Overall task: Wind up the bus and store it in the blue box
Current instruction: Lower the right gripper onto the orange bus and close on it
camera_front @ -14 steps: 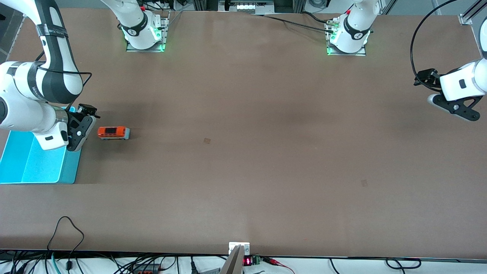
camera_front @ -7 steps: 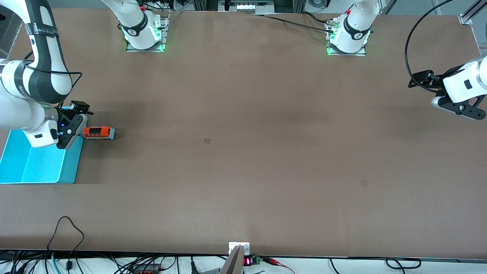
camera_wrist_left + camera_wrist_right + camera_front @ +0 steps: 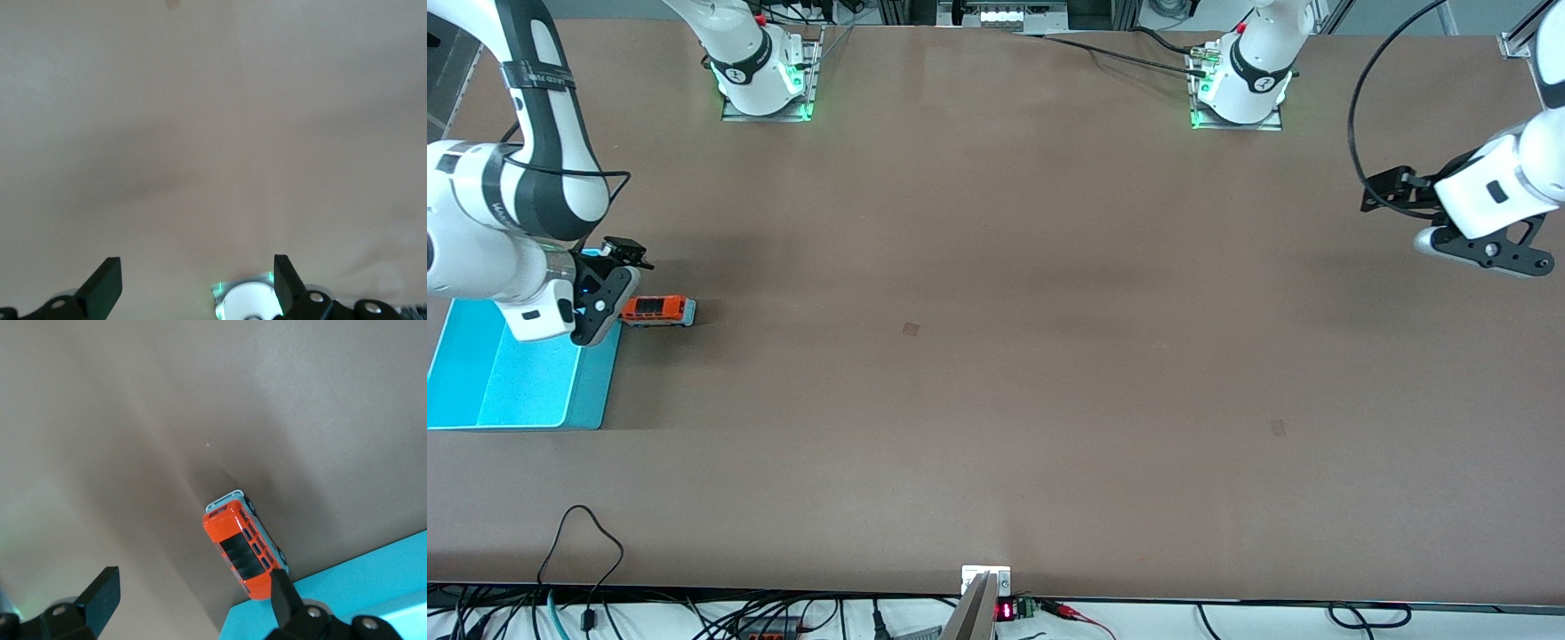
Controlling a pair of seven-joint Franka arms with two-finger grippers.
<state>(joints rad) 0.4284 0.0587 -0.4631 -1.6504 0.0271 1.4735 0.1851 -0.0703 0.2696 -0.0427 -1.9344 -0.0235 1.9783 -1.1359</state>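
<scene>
I see the blue box (image 3: 520, 378) nearest the front camera, at the right arm's end of the table (image 3: 996, 356). Just beside its upper corner, a little farther back, the bus (image 3: 656, 309) sits upright on the table, long axis running along the table's length, pale front toward the left arm's end, orange tail almost at the box wall. No writing on it is legible to me. My right gripper (image 3: 600, 302) hangs over the box corner next to the bus, jaws spread, holding nothing. My left gripper (image 3: 1480, 253) waits over bare table at its own end, jaws wide apart.
</scene>
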